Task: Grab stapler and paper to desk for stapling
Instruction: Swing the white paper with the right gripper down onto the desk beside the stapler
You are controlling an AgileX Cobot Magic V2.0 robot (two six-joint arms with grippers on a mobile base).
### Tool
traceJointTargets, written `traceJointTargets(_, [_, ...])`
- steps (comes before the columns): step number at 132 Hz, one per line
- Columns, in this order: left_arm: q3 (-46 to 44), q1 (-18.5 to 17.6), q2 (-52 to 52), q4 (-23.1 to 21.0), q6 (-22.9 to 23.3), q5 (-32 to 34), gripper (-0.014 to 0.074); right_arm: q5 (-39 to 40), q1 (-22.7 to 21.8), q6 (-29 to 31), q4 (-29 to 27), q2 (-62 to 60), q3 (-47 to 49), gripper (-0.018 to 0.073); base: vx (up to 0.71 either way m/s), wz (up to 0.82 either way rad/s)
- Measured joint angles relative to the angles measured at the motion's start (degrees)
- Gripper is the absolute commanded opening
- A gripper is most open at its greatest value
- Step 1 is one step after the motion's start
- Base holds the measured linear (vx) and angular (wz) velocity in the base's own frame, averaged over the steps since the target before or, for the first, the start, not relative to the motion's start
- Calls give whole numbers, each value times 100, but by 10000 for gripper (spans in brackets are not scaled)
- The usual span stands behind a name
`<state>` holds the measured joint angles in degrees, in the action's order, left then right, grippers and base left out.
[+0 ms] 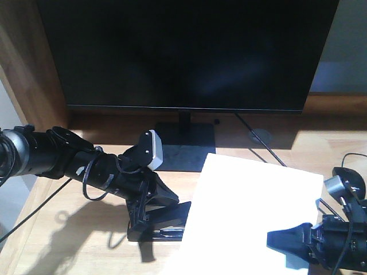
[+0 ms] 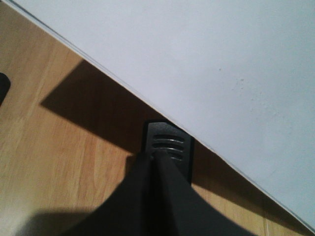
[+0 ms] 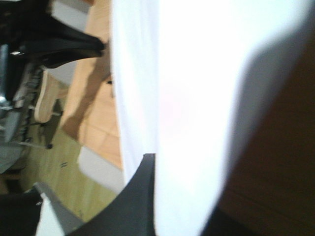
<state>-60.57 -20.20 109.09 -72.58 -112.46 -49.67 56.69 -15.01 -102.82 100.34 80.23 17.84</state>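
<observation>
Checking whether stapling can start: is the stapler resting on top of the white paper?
No, in the front view the stapler sits on the bare desk, beside the edge of the paper.

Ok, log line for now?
left gripper: shut on stapler, at paper edge | right gripper: holding paper | paper: held up off desk

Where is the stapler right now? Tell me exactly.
In the front view the stapler is low at the desk, left of centre, in the left gripper, beside the left edge of the paper, before the monitor stand.
</observation>
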Motion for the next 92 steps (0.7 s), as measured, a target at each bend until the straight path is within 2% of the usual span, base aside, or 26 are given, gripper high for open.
traceJointTargets(28, [0, 0, 0, 0, 0, 0, -6, -595, 0, -55, -59, 0, 0, -3, 0, 0])
traceJointTargets(50, [0, 0, 0, 0, 0, 0, -6, -727, 0, -72, -144, 0, 0, -3, 0, 0])
traceJointTargets(92, [0, 0, 0, 0, 0, 0, -6, 121, 0, 631, -155, 0, 0, -3, 0, 0])
